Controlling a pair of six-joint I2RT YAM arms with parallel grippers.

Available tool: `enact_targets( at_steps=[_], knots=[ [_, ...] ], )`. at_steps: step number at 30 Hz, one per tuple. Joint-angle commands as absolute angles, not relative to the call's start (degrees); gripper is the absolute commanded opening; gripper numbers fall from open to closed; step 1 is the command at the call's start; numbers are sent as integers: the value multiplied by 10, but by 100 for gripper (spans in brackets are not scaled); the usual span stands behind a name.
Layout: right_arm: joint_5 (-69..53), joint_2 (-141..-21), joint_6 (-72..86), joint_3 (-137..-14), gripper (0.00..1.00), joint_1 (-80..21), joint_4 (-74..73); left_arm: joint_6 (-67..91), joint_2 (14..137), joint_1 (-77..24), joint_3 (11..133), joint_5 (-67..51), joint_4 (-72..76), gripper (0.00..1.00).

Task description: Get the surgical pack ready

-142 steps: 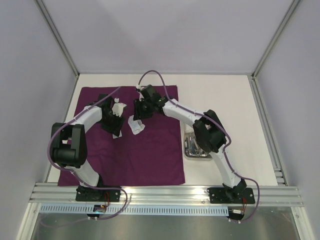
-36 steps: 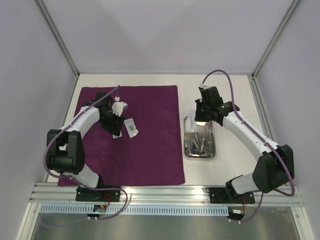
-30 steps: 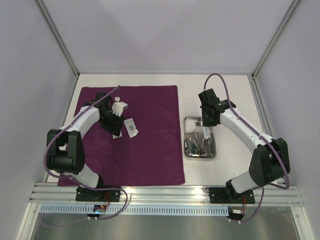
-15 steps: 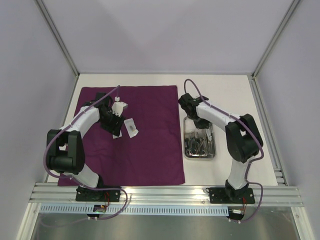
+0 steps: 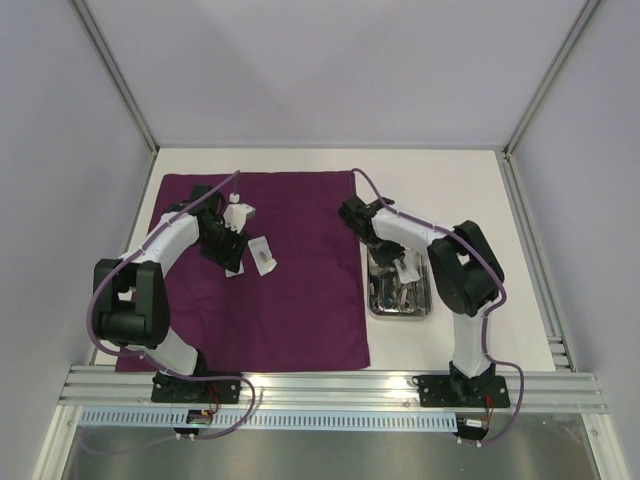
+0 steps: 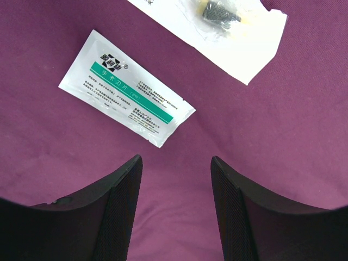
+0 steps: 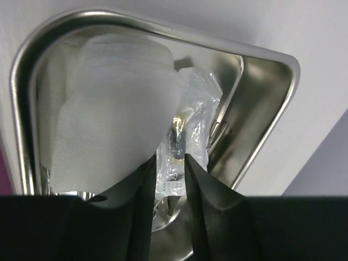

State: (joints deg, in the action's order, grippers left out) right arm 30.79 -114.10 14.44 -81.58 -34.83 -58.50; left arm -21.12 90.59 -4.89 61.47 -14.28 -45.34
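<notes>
White packet (image 6: 126, 88) shows green-banded Chinese print; my left claw (image 6: 175, 163) gapes empty, right claw (image 7: 169, 163) slightly parted around a clear packet (image 7: 197, 106).

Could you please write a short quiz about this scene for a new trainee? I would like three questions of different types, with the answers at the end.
1. True or false: the left gripper holds the green-striped packet above the purple cloth.
2. Where is the white gauze? A. on the purple cloth. B. in the steel tray. C. in the left gripper.
3. Which gripper is over the steel tray?

Key:
1. False. The packet lies flat on the cloth and the left gripper is open and empty.
2. B.
3. The right gripper.
</notes>
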Motion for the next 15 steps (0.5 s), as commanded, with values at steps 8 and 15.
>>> enact_targets(
  at_steps=[8,15],
  knots=[
    [240,-1044,168,-840,41,-345,-568,-224,895,-47,621,-142,-450,62],
    [160,-958,181,-829,42,-375,-469,-222,896,-47,619,-142,-447,62]
  ],
)
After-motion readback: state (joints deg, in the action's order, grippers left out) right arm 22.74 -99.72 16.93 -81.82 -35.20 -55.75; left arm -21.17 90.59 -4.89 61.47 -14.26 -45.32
